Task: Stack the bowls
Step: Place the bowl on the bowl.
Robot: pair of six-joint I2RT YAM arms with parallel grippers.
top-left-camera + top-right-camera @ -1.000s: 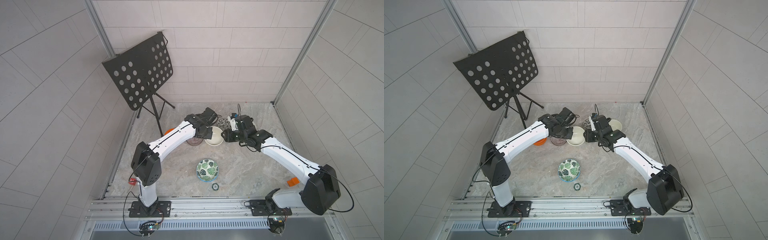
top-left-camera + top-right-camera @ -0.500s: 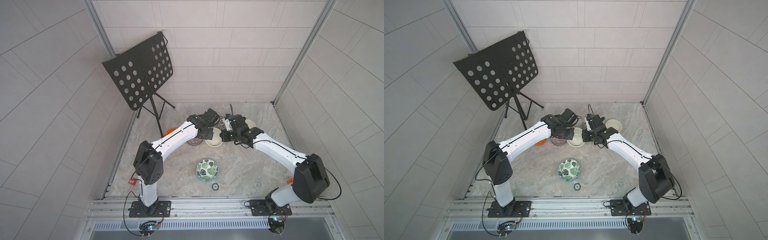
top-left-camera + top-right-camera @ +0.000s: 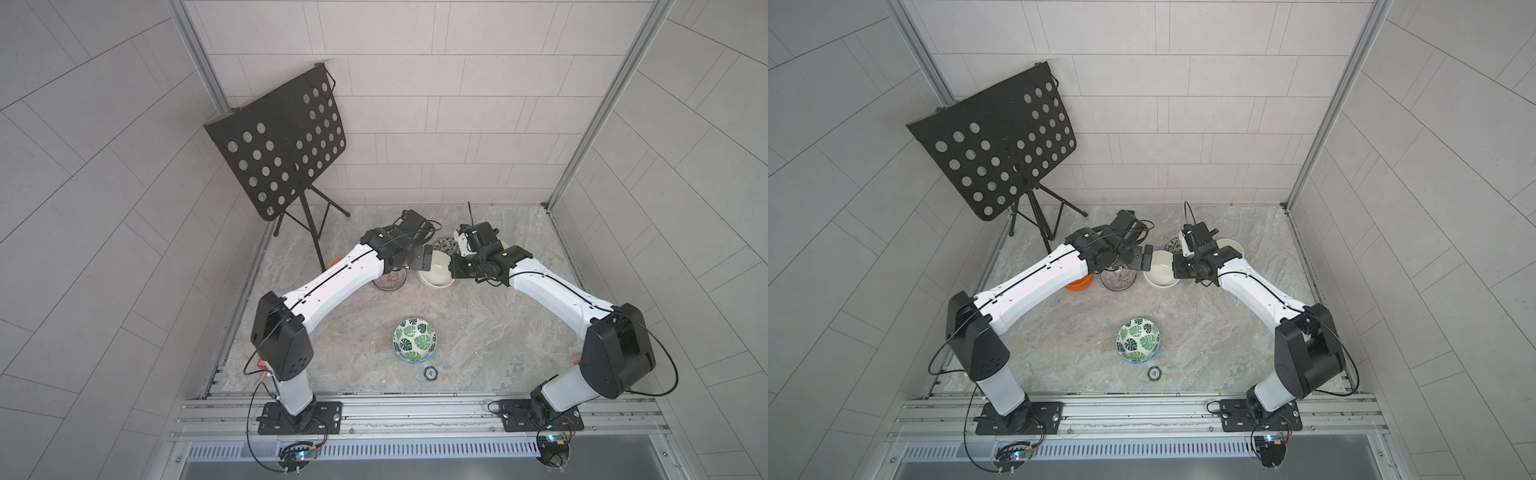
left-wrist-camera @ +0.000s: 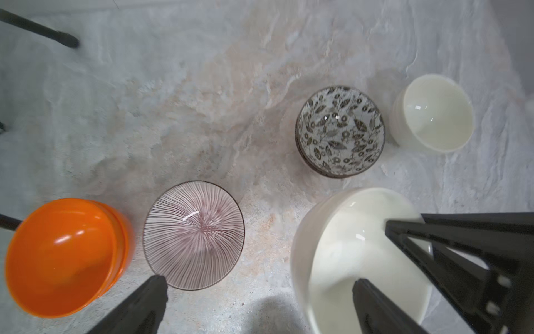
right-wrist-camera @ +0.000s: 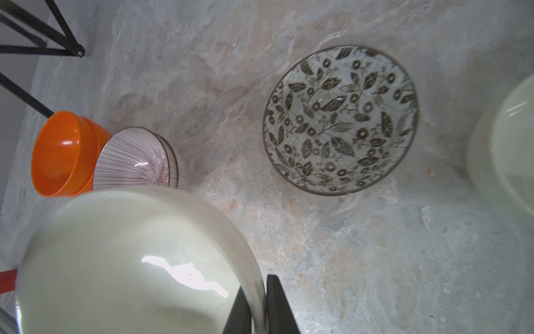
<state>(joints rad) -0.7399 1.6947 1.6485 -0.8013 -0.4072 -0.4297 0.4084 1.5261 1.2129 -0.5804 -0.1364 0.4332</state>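
Glazed cream bowl (image 5: 130,260) held by its rim. The right fingers (image 5: 278,309) are closed to a narrow pinch across the rim, one inside the wall and one outside. They appear to carry the bowl just clear of the tabletop (image 4: 202,101), near the purple striped bowls (image 4: 193,234) and the black-and-white leaf-print bowls (image 4: 341,130). The left fingers (image 4: 144,303) stand spread wide and grip nothing; one tip hangs over the bowl's opening, the other beside the striped bowls. In a top view the left arm (image 3: 332,282) and right arm (image 3: 548,291) reach inward toward the far middle of the tabletop, forearms converging and wrists bent down. The bowl reads as rigid, glossy ceramic: moderately heavy, slick and liable to chip. A single rim pinch lets it swing, so it is best kept level and lowered gently. Its likely partner, the second cream bowl (image 4: 433,112), sits just beyond the leaf-print bowls. The orange bowls (image 4: 66,257) lie nested.
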